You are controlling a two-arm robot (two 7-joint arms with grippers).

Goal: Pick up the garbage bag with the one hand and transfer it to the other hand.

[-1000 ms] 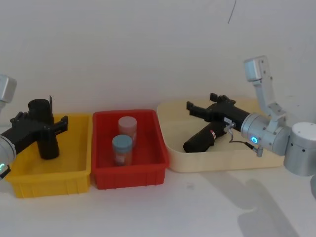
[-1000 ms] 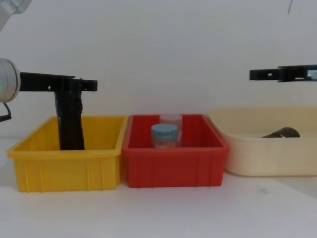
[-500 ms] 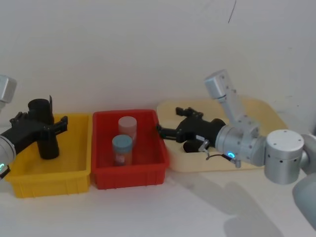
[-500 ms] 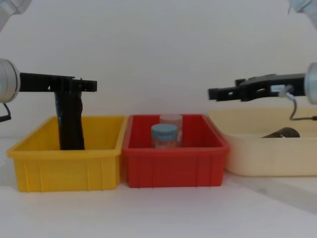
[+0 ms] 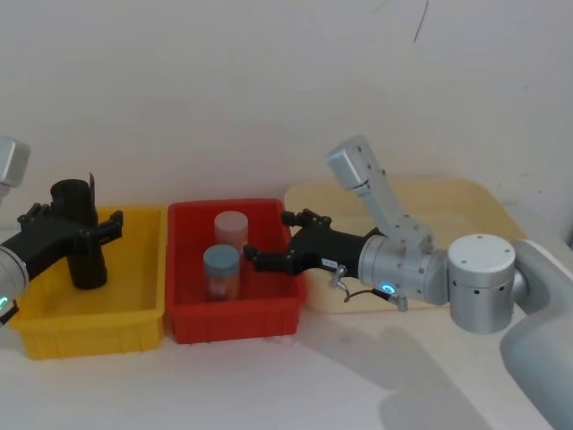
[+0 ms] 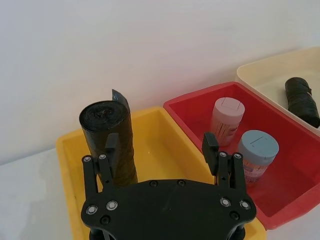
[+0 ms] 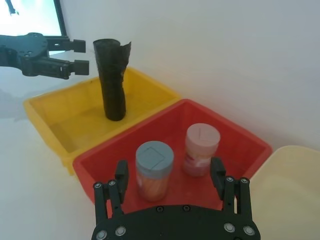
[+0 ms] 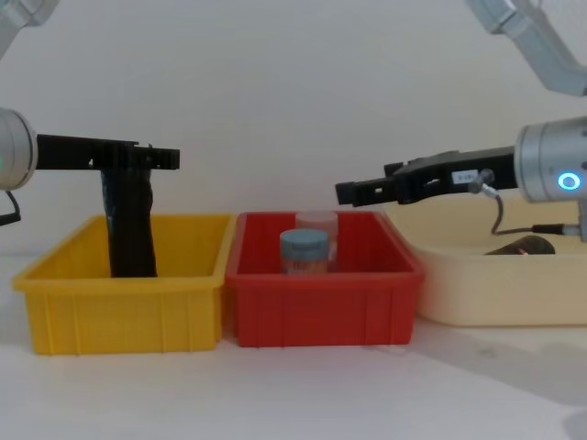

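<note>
The garbage bag (image 8: pixel 523 246), a black roll with a reddish mark, lies on its side in the cream tray (image 8: pixel 477 275); it shows too in the left wrist view (image 6: pixel 301 100). My right gripper (image 5: pixel 269 238) is open and empty. It hovers over the right part of the red bin (image 8: pixel 321 293), away from the bag, fingers pointing left (image 8: pixel 341 192). My left gripper (image 5: pixel 76 219) stands open at the top of a plain black roll (image 5: pixel 82 246) that stands upright in the yellow bin (image 5: pixel 89 327). That roll is close to one left finger (image 6: pixel 111 145).
The red bin holds a blue-lidded jar (image 5: pixel 221 271) and a pink-lidded jar (image 5: pixel 230 231), just left of my right gripper (image 7: pixel 169 174). The three containers stand side by side against a white wall. Bare table lies in front of them.
My right arm has swung left, from above the cream tray to above the red bin, its fingers still open. The left gripper and both rolls have stayed put.
</note>
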